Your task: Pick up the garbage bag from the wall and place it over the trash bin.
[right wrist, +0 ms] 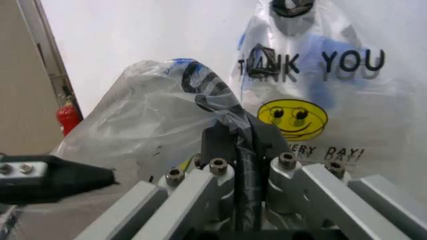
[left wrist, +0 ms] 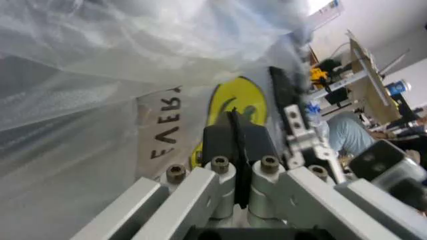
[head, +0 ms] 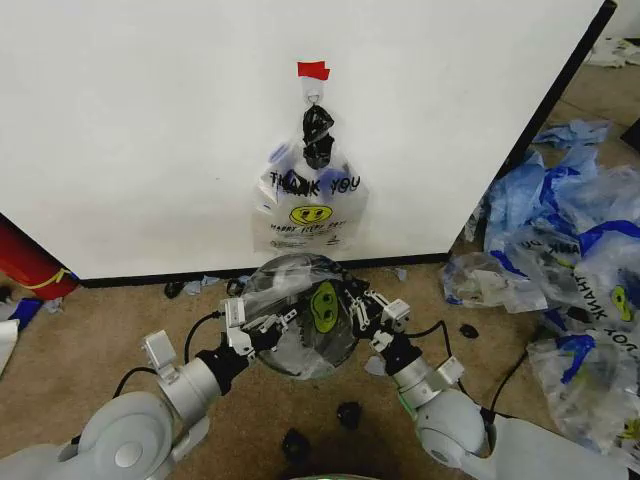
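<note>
While another bag hangs on the wall (head: 150,120), both grippers, left gripper (head: 262,327) and right gripper (head: 362,308), pinch the garbage bag (head: 300,315) shut-fingered, stretching it open, apparently to line the trash bin.

Bottom frame edge is cutting off most of the trash bin (head: 300,368); bluish bag heap (head: 570,240), at three o'clock, is running off-frame

The thin clear plastic garbage bag (head: 300,315) shows a yellow smiley face with black features. A second clear bag hanging on the flat white wall (head: 150,120) carries black "THANK YOU" lettering, a yellow smiley and black handles, beneath red tape (head: 313,70).
</note>
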Available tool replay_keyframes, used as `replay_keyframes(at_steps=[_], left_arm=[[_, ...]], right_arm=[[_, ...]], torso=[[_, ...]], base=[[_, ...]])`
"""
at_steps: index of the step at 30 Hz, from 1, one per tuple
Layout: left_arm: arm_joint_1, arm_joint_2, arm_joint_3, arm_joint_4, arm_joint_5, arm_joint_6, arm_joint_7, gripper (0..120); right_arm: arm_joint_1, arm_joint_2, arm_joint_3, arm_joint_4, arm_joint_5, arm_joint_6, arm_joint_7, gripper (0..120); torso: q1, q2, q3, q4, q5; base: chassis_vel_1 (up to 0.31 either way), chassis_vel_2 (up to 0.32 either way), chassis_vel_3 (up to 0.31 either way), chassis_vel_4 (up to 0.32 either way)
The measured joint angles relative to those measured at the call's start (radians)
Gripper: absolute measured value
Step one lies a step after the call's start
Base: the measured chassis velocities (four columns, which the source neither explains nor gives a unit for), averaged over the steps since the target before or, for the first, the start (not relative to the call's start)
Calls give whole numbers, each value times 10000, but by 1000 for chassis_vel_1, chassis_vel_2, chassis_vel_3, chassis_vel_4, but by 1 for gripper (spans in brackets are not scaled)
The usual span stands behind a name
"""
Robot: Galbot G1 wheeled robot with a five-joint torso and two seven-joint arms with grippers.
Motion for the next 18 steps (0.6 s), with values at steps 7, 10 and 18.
replay_keyframes(at_steps=[7,10,18], left_arm=[[-78,-39,38,294,-445,-2,-261,0],[-152,-110,57,365,-801,4,-577,0],[-511,-635,562,868,-1005,8,-1207,0]], right_arm=[[271,-176,-445,99,-278,-91,55,1],[310,-244,-537,105,-448,-159,56,1],[480,-284,-595,8,-1016,-437,129,1]], torso=[[0,0,0,1,2],[0,0,0,0,3],[0,0,0,0,1]], base=[[0,0,0,0],[0,0,0,0],[0,0,0,0]])
